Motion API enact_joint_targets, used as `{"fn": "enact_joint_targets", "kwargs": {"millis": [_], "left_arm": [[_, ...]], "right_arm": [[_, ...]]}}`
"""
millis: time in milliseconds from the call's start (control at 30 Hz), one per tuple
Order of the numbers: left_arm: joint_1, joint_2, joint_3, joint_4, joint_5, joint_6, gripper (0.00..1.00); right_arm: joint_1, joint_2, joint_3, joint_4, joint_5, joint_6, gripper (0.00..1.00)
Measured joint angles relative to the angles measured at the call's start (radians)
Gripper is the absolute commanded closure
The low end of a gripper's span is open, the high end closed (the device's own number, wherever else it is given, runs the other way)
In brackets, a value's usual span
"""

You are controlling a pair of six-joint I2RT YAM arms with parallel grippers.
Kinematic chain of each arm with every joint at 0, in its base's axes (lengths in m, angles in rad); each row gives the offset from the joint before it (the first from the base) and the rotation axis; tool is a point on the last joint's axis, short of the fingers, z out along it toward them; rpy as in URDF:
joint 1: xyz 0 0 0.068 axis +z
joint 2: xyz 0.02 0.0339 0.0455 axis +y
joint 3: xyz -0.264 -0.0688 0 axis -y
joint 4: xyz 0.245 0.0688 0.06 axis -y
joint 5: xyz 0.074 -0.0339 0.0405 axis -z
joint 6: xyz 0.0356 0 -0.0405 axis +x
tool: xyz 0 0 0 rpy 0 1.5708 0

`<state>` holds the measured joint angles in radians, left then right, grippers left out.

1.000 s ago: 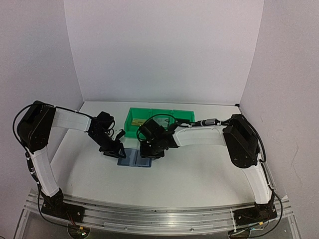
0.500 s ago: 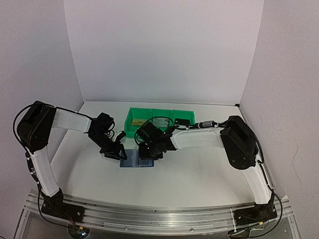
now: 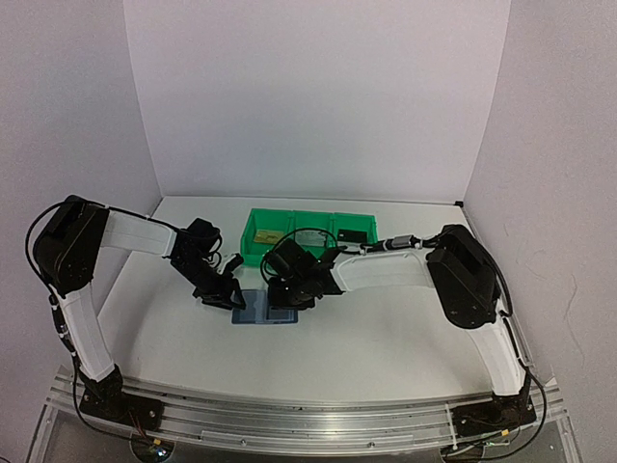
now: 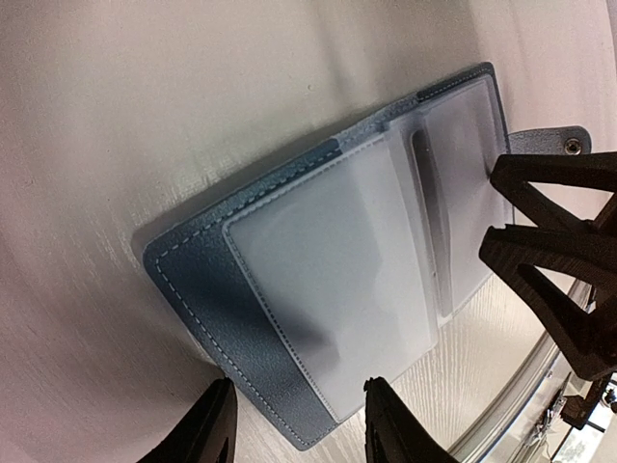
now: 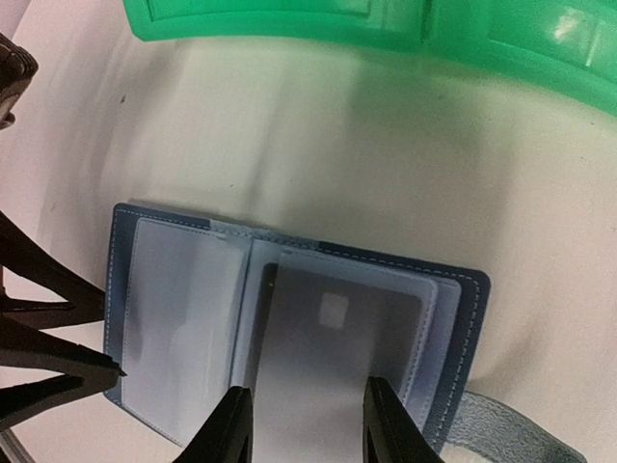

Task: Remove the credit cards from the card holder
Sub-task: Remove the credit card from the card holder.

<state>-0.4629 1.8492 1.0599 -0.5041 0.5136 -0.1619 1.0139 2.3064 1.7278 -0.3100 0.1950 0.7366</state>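
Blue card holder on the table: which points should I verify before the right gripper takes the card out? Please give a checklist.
1. Blue bifold card holder lies open and flat on the white table: ok.
2. Dark card with a chip sits inside the clear sleeve, not yet pulled: ok.
3. Right gripper is open and over that card's sleeve: ok.
4. Left gripper is open at the holder's opposite edge: ok.
5. Left gripper presses the holder down: cannot tell.
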Motion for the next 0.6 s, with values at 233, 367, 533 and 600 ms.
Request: {"fn": "enact_joint_targets", "kwargs": {"millis": [233,367,533,600], "left_arm": [[0.0,0.0,0.0,0.0,0.0,0.0,0.55],[0.0,0.0,0.0,0.0,0.0,0.0,0.55],[0.0,0.0,0.0,0.0,0.0,0.0,0.55],[0.0,0.0,0.0,0.0,0.0,0.0,0.55]], "right_arm": [[0.006,-0.007,-0.001,-0.06,0.077,-0.015,0.59],[0.006,-0.005,0.008,-0.076,0.071,-0.015,0.62],[0.006,0.002,0.022,-0.09,0.056,-0.017,0.66],[0.006,0.01,0.036,-0.096,0.049,-0.023,0.67]]}}
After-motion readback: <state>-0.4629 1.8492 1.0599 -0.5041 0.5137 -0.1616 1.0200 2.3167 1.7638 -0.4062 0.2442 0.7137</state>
